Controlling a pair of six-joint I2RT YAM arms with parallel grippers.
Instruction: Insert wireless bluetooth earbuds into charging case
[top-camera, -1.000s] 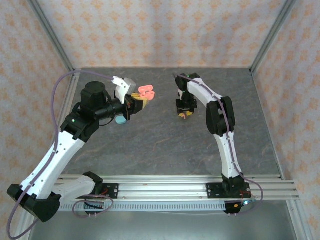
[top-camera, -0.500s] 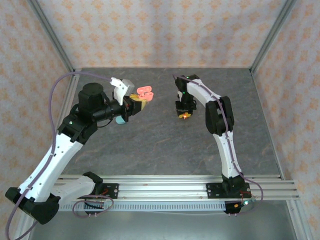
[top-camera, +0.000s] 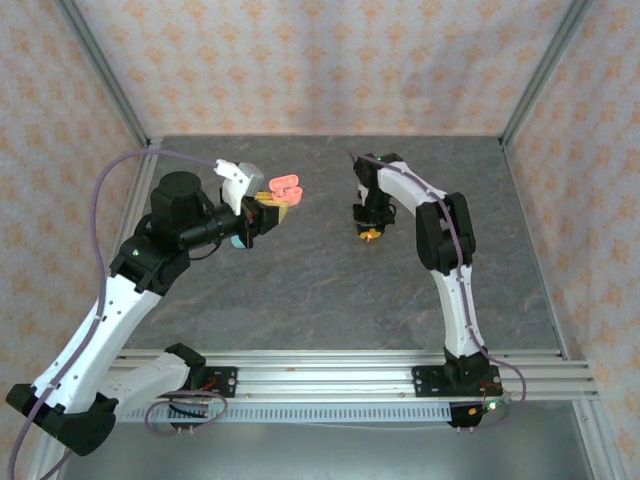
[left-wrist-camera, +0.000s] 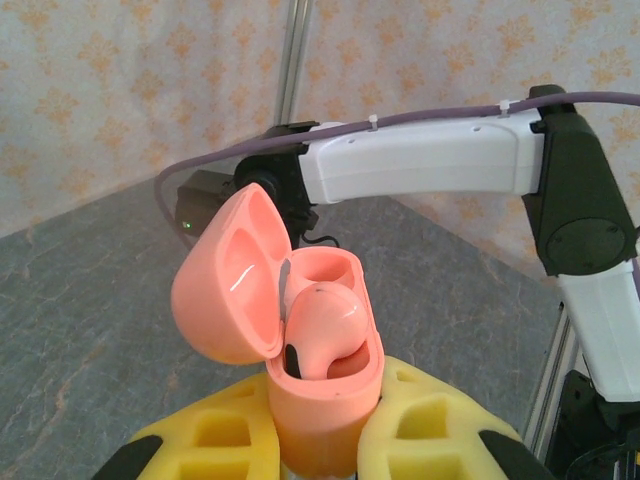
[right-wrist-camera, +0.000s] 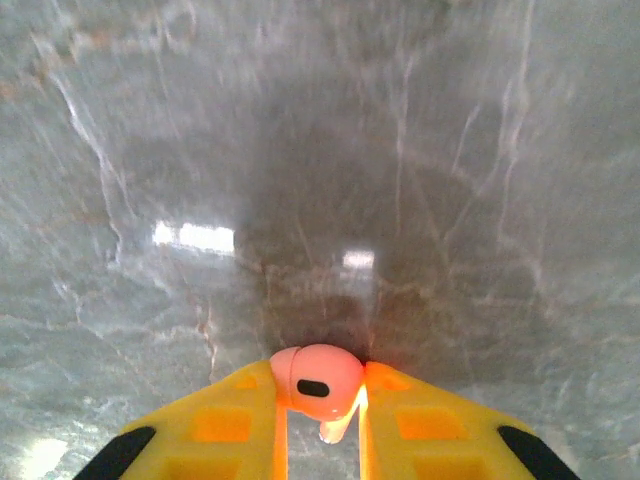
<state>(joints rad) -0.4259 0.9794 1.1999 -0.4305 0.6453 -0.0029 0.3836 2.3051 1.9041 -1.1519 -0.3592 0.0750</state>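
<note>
You are working over a dark grey table (top-camera: 320, 290) with pale marble veins running across it. In the right wrist view its surface is catching a few bright glints of light. A small teal case (top-camera: 238, 241) is lying on the table toward the left rear. The left arm (top-camera: 185, 215) is covering most of it, so you are seeing just a sliver. Along the near edge, aluminium rails (top-camera: 330, 375) are running from side to side.
</note>
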